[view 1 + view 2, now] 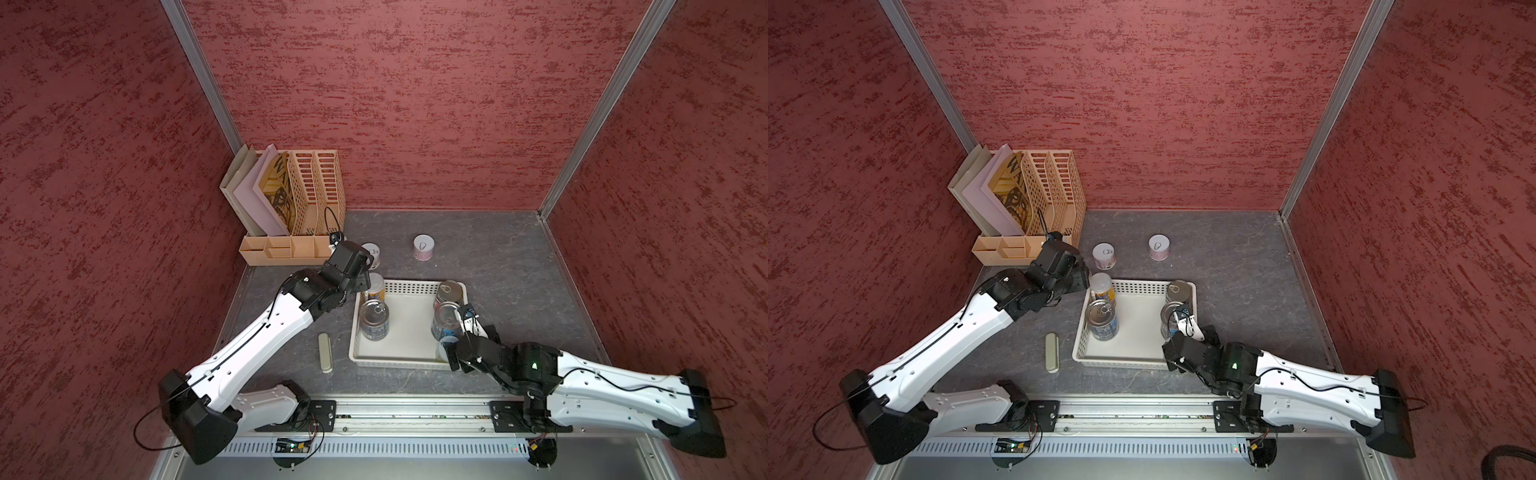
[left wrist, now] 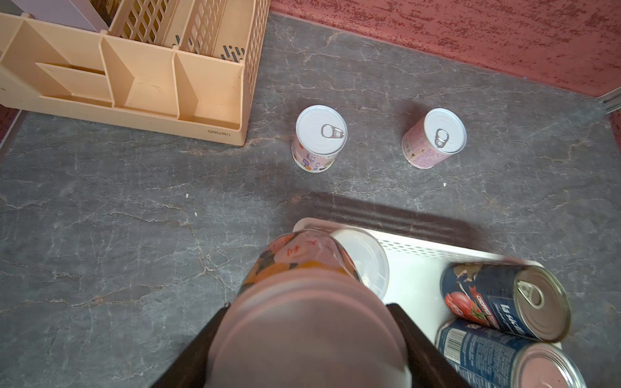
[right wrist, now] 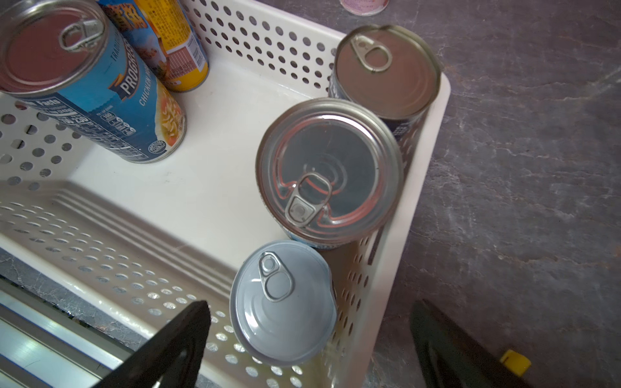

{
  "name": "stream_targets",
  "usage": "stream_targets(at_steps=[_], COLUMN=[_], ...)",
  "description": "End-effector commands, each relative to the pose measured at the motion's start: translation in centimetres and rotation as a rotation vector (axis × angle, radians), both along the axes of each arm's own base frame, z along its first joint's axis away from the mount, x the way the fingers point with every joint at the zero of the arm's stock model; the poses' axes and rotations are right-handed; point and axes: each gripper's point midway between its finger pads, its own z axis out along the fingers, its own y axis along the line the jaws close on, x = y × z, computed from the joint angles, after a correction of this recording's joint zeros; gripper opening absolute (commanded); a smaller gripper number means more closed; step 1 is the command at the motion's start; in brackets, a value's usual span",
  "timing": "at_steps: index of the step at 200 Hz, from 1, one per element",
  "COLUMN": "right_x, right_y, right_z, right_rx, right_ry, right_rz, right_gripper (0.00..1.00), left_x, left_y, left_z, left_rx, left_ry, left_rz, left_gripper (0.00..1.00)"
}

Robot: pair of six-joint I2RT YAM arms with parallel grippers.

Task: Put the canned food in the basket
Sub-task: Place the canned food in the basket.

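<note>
1. Clamped between the black fingers of the left gripper (image 2: pixel 307 307), jaws pressed on both sides: a can with an orange and pink label; the yellow-orange can (image 1: pixel 377 291) stands free, upright with pale lid up, inside the far left corner of the basket (image 1: pixel 411 286). The held can is up in the air, well above the basket floor.
2. Placed near the front edge of the tabletop (image 1: pixel 519 270), about midway along it: the basket itself, white, with perforated walls.
3. Spread wide and gripping nothing: the right gripper (image 3: pixel 309 309), hanging above the basket's near right corner, directly over the short grey-topped tin (image 3: pixel 282 302) standing there.
4. Lined up along the basket's right wall beyond that tin: a blue-labelled can (image 3: pixel 331 174) just beside it, then a dark-labelled can (image 3: pixel 386 70) in the far right corner, both upright with pull tabs up.
5. Against the left wall, just on the near side of the yellow-orange can: a second blue can (image 1: pixel 374 320), upright, pull tab up.
6. Outside the basket, between it and the tabletop's far edge: the left pink tin (image 1: pixel 1105 254) and the right pink tin (image 1: pixel 1158 246), well apart; both upright, white pull-tab lids up.
7. In the far left corner of the tabletop: a tan file organizer (image 1: pixel 299 199) with folders in its slots.
8. Left of the basket, near it but apart: a flat beige case (image 1: pixel 325 352), lying with its long side along the basket's left wall.
</note>
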Motion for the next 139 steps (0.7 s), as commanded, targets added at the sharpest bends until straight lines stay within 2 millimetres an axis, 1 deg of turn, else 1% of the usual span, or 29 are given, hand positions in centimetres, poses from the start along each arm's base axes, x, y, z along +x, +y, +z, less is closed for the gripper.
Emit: stream_targets(at_steps=[1, 35, 45, 66, 77, 106, 139], right_x=[0.3, 0.2, 0.2, 0.3, 0.3, 0.4, 0.4], right_y=[-0.9, -1.6, -1.8, -2.4, -2.6, -3.0, -3.1], right_z=[0.5, 1.1, 1.3, 1.6, 1.6, 1.9, 1.8], right_rx=[0.020, 0.062, 0.073, 0.088, 0.092, 0.102, 0.102], right_ry=[-0.032, -0.051, -0.057, -0.067, -0.070, -0.076, -0.075], right_rz=[-0.033, -0.045, -0.053, -0.075, -0.084, -0.100, -0.102], right_gripper=[0.98, 0.98, 0.98, 0.98, 0.98, 0.98, 0.98], left_x=[-1.8, -5.2, -6.3, -8.3, -9.3, -11.3, -12.5], left_y=[-1.5, -5.1, -6.1, -7.9, -8.8, -10.0, -10.5], left_z=[2.3, 1.2, 1.1, 0.7, 0.2, -1.8, -4.1], left_rx=[-0.055, -0.062, -0.067, -0.066, -0.058, -0.042, -0.083], left_ry=[-0.025, 0.047, 0.054, 0.068, 0.084, 0.132, 0.184], left_rz=[-0.028, -0.149, -0.183, -0.243, -0.275, -0.322, -0.354], left_gripper=[0.33, 0.33, 0.33, 0.33, 0.33, 0.33, 0.33])
